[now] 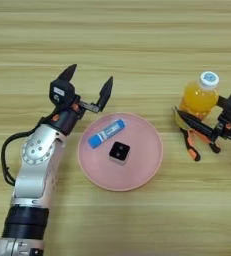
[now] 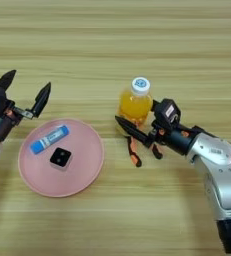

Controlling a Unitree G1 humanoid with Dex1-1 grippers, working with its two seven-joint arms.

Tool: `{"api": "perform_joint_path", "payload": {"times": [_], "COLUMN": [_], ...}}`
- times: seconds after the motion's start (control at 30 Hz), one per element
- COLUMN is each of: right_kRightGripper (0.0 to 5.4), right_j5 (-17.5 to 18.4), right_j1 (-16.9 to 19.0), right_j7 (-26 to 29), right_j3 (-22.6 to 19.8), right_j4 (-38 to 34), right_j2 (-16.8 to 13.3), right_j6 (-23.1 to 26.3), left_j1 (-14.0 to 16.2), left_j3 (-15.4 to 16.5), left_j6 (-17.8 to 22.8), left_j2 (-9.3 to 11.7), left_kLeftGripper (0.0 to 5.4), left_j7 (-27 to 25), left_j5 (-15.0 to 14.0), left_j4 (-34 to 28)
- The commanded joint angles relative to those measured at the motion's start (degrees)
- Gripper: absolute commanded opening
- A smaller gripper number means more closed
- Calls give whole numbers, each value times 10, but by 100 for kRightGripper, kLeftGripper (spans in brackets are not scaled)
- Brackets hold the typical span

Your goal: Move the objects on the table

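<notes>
Planks of pale wood make the bench (image 1: pixel 137 30); in the left eye view one pink plate (image 1: pixel 142 172) holds one tube (image 1: pixel 106 133) and one cube (image 1: pixel 119 152), left gripper (image 1: pixel 89 84) released just beyond its rim. Right eye view: right gripper (image 2: pixel 129 127), jaws grasping one bottle (image 2: pixel 135 104), stands right of the plate above an orange-and-black tool.

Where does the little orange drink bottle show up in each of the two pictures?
Left eye view: the bottle stands far right, above the middle, by the right gripper.
Right eye view: the bottle stands just right of centre, above the middle.
Shared landmark: the pink plate, lying to the bottle's lower left in both.
</notes>
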Motion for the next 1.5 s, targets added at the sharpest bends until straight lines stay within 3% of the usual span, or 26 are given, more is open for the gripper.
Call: {"api": "perform_joint_path", "payload": {"times": [0.03,0.17,0.53,0.97,1.27,1.5], "right_kRightGripper": [344,344,344,344,344,344], "right_j5": [-15,-27,-63,-114,-123,-140], "right_j1": [-29,-38,-69,-93,-85,-80], "right_j7": [-25,-46,-118,-237,-335,-393], "right_j3": [-15,-18,-30,-42,-57,-67], "right_j4": [15,31,83,147,151,169], "right_j2": [5,7,19,57,119,152], "right_j6": [-15,-14,-6,-4,-10,-54], "left_j1": [4,11,6,-4,-7,-10], "left_j3": [7,13,22,35,35,38], "left_j6": [-24,-29,-72,-87,-94,-96], "left_j2": [1,-7,-9,-8,-7,-7], "left_kLeftGripper": [540,540,540,540,540,540], "left_j7": [16,32,78,101,101,99], "left_j5": [23,22,57,62,60,58], "left_j4": [21,33,90,122,123,126]}}
